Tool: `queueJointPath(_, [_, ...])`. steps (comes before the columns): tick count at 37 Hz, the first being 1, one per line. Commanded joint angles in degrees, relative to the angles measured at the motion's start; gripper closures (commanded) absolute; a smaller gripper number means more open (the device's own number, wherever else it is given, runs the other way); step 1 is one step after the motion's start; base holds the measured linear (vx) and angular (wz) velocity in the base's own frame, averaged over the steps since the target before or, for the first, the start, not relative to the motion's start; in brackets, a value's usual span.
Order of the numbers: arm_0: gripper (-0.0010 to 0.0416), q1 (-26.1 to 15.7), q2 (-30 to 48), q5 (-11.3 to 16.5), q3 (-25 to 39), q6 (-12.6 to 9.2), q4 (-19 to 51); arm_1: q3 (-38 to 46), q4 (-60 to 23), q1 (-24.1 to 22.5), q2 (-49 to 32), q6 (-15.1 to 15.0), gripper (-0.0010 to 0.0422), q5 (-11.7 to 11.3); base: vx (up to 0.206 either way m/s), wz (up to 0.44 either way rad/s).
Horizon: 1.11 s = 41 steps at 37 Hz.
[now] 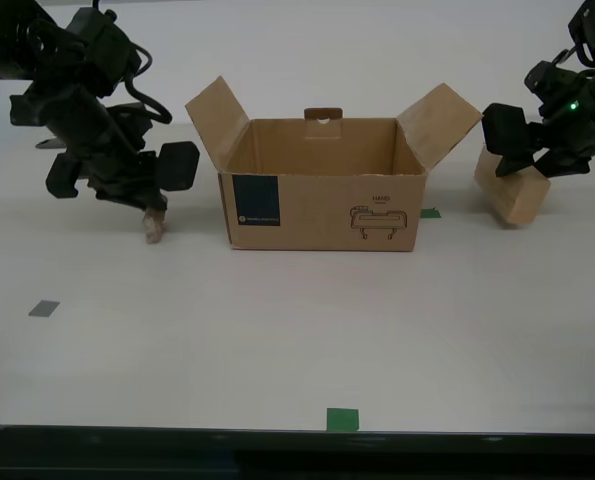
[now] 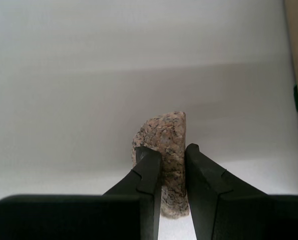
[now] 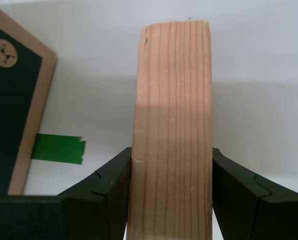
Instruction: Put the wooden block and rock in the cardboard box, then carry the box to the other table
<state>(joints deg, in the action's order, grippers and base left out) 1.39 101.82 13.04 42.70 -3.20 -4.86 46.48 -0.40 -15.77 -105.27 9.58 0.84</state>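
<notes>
Open cardboard box (image 1: pixel 322 205) standing mid-table, flaps (image 1: pixel 217 115) splayed up at 10 and 2 o'clock. At its 9 o'clock in the exterior view, my second gripper (image 2: pixel 173 172) clamped on the rock (image 2: pixel 165 145), low over the white tabletop (image 1: pixel 277 340). At 3 o'clock, my first gripper (image 3: pixel 171 175) clamped on the tilted wooden block (image 3: pixel 173 125), green tape (image 3: pixel 58 149) between it and box.
</notes>
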Motion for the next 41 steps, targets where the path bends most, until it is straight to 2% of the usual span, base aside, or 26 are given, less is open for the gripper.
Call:
queueJointPath(1, [0.0407, 0.1, -1.4, -0.8, 0.0, 0.0, 0.9, 0.3, -0.5, 0.0, 1.6, -0.2, 0.0413, 0.0, 0.0, 0.0])
queueJointPath(4, [0.0406, 0.1, -2.5, -0.8, 0.0, 0.0, 1.5, 0.3, -0.7, 0.0, 3.1, -0.3, 0.0413, 0.0, 0.0, 0.0])
queueJointPath(9, [0.0407, 0.1, -4.7, -0.8, 0.0, 0.0, 2.2, 0.3, -1.0, 0.0, 5.5, -1.2, 0.0413, -1.7, 0.0, 0.0])
queueJointPath(17, [0.0407, 0.1, -8.8, -0.8, 0.0, -0.1, 3.3, 0.3, -2.2, 0.1, 7.4, -1.2, 0.0413, -1.9, 0.0, 0.0])
queueJointPath(22, [0.0406, 0.1, -10.0, -0.8, 0.0, -0.1, 3.6, 0.3, -2.9, 0.1, 7.1, -1.3, 0.0412, -1.7, 0.0, 0.0])
queueJointPath(25, [0.0406, 0.1, -10.0, -0.8, 0.0, -0.1, 3.9, 0.3, -3.5, 0.1, 7.0, -2.1, 0.0412, -0.3, 0.0, 0.0])
queueJointPath(32, [0.0406, 0.1, -9.9, -0.8, 0.0, -0.1, 4.1, 0.8, -3.4, 0.1, 7.0, -2.1, 0.0409, -0.4, 0.0, 0.0])
queueJointPath(36, [0.0407, 0.1, -9.9, -0.8, 0.0, -0.1, 4.0, 0.8, -3.7, 0.1, 7.0, -2.5, 0.0383, -0.4, 0.0, 0.0])
queueJointPath(41, [0.0406, 0.1, -9.9, -0.8, 0.0, -0.1, 4.1, 0.8, -4.1, 0.2, 7.0, -5.9, 0.0322, -0.4, 0.0, 0.0])
